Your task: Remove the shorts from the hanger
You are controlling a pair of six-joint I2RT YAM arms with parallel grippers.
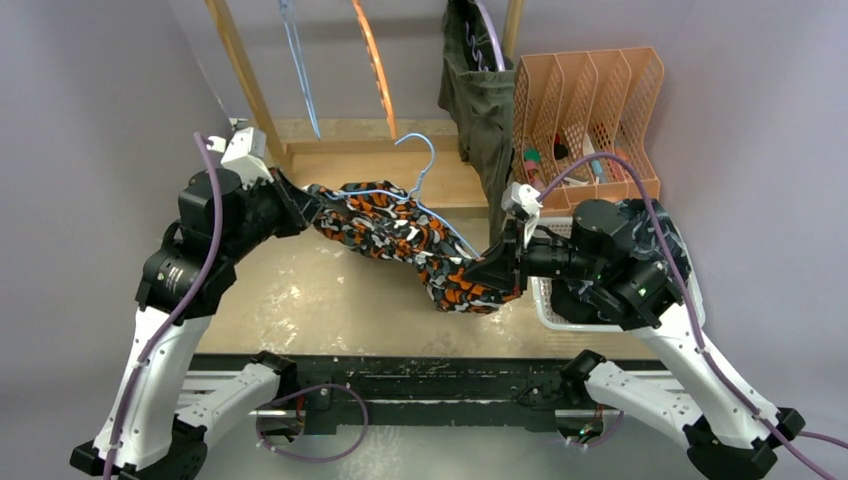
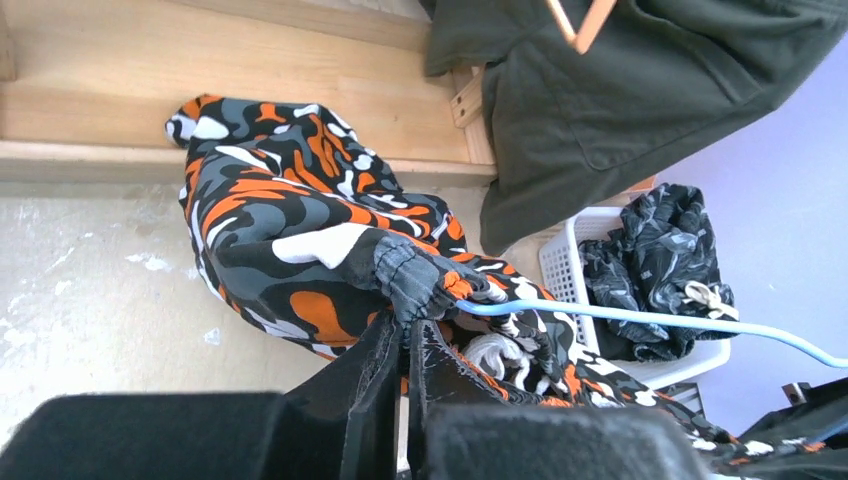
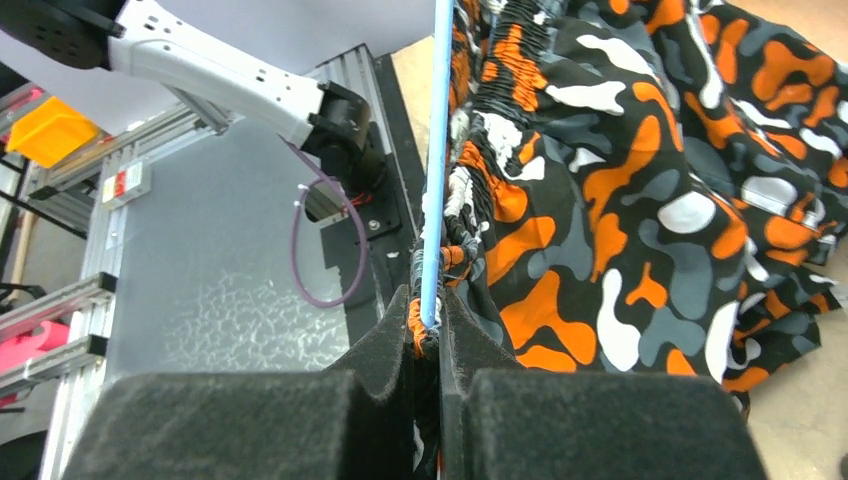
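The orange-black-white blotch-patterned shorts [image 1: 400, 232] are stretched between my two grippers above the table, still threaded on a light blue wire hanger [image 1: 425, 160]. My left gripper [image 1: 300, 207] is shut on their gathered waistband [image 2: 415, 280] at the left end. My right gripper [image 1: 503, 268] is shut on the waistband at the right end, with the hanger wire [image 3: 437, 150] running between its fingers. The olive green shorts [image 1: 483, 100] hang on the rack. The dark wavy-patterned shorts [image 1: 655, 235] lie in the basket. The plain black shorts are in the basket too.
A wooden rack [image 1: 240, 70] at the back carries an empty blue hanger [image 1: 298, 70] and an empty orange hanger [image 1: 375, 70]. An orange file organizer [image 1: 590, 100] stands at the back right. A white basket [image 1: 560, 315] sits under my right arm.
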